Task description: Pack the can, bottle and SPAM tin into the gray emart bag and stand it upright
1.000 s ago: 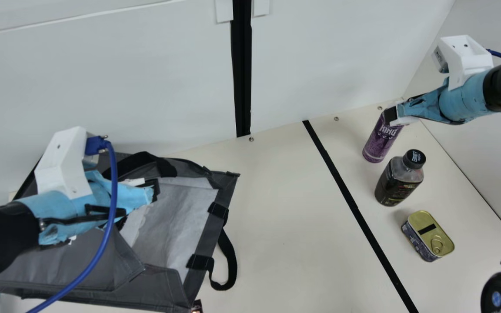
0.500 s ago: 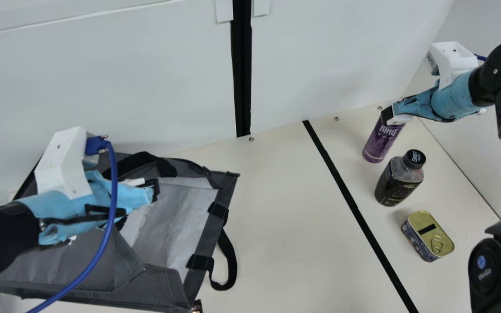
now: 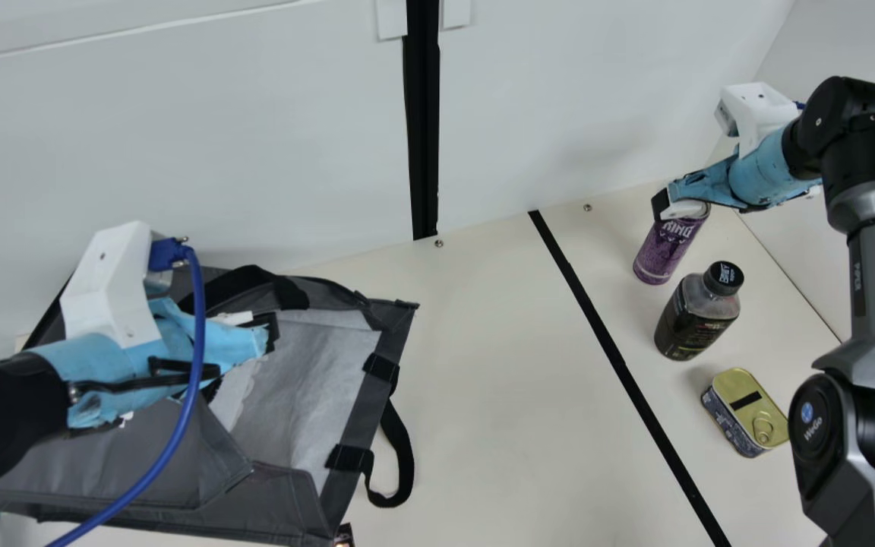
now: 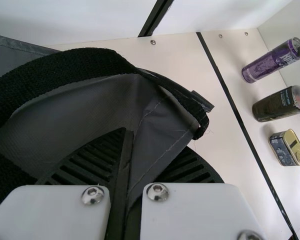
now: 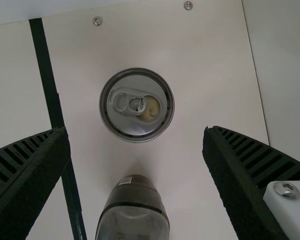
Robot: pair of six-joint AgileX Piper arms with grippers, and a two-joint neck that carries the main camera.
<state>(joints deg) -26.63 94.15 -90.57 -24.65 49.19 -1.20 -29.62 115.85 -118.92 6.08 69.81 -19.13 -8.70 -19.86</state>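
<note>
In the main view, the gray bag [image 3: 297, 395] lies on its side at the left. My left gripper [image 3: 266, 334] is at its mouth; in the left wrist view this gripper [image 4: 127, 160] is shut, pinching gray bag fabric [image 4: 160, 137]. At the right stand the purple can [image 3: 667, 247], the dark bottle [image 3: 696, 315] and, nearest, the low gold-lidded tin [image 3: 750, 410]. My right gripper [image 3: 673, 209] hangs over the can's top. The right wrist view has this gripper [image 5: 136, 132] open, the can's lid [image 5: 135, 105] beyond and between its spread fingers.
A black tape line [image 3: 612, 353] crosses the table between bag and items. The back wall [image 3: 559, 91] rises just behind the can, with a side wall at the right. A black bag handle [image 3: 407, 463] sticks out onto the table.
My right arm has swung left in the main view, its open gripper shifting left and slightly down at the can's top. The left arm, bag and items have stayed still.
</note>
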